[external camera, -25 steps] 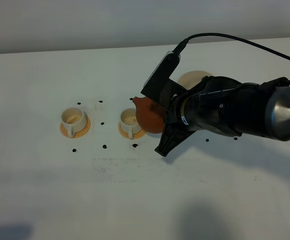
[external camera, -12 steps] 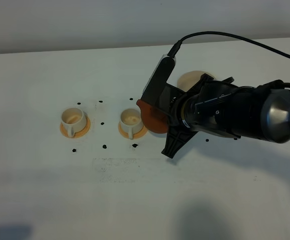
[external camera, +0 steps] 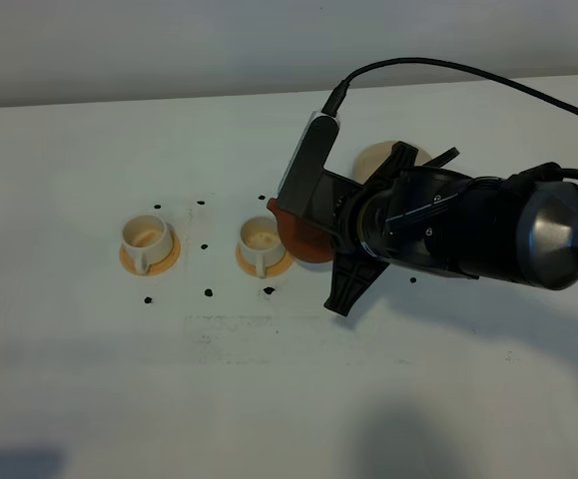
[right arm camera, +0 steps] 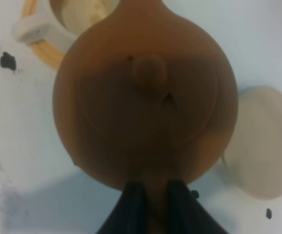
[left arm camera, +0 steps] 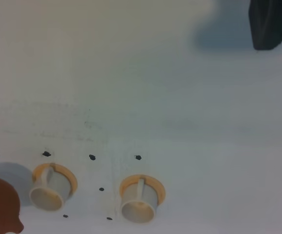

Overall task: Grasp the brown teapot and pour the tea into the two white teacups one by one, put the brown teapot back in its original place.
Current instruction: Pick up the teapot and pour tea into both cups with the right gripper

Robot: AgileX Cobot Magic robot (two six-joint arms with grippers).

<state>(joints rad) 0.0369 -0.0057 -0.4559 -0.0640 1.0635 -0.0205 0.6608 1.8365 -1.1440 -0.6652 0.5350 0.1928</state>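
Since a second ago the right wrist has rolled, so the camera housing (external camera: pixel 306 165) on it stands more upright, and the brown teapot (external camera: pixel 303 238) shows less of its round body than it did. It has barely shifted along the desk (external camera: pixel 119 399).

The right fingers (right arm camera: pixel 133 207) are clenched on the teapot's handle, one on each side of it, and they hold the pot clear of the desk. Its long axis runs straight out from the fingers, handle to spout, and the spout (external camera: pixel 272 206) points away from them at the nearer teacup (external camera: pixel 259 238). The pot hangs just beside that cup, its body overlapping the edge of the orange saucer (external camera: pixel 281 265) from where I stand. From the wrist, the lid knob (right arm camera: pixel 149 73) faces the camera squarely.

The farther teacup (external camera: pixel 146 236) sits well beyond the spout, in line with the first. Both cups show pale insides. Small black marks (external camera: pixel 209 292) dot the desk around them.

The pale coaster (external camera: pixel 380 158) lies back past the fingers, on the side away from the cups, partly hidden by the arm.

Of the left fingers (left arm camera: pixel 272 24) only a dark tip shows, well apart from the cups. I cannot tell whether they are parted or closed.
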